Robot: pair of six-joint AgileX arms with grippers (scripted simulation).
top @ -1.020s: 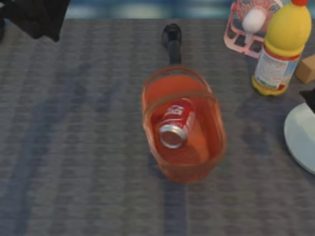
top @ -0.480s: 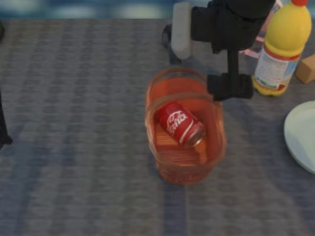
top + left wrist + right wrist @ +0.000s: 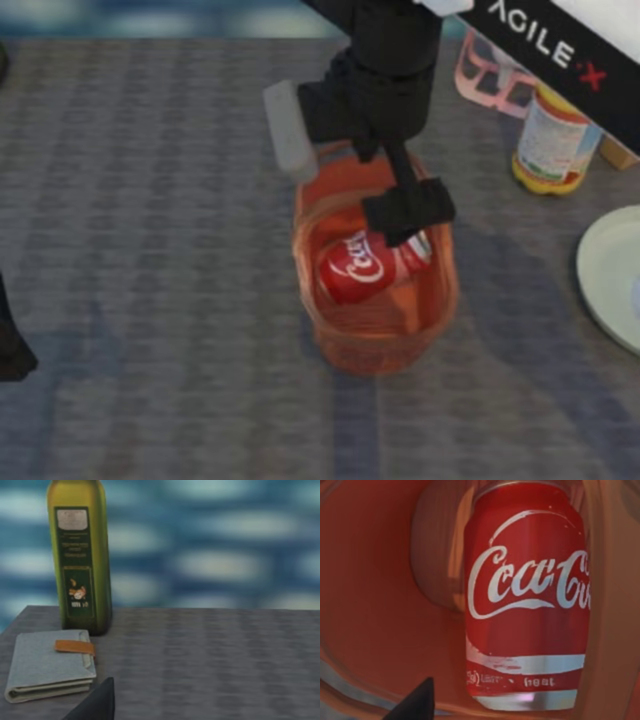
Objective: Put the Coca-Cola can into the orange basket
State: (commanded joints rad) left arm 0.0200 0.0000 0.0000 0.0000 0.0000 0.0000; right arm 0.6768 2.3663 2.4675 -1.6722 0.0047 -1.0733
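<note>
The can (image 3: 365, 268) lies on its side inside the basket (image 3: 440, 300), right end effector (image 3: 408, 212) just above it, grip impossible to tell, so lift straight up, clear of the basket's handle.

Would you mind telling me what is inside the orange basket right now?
The Coca-Cola can lies on its side inside the orange basket. The right gripper reaches in over it, covering the can's upper end and part of the basket's floor.
</note>
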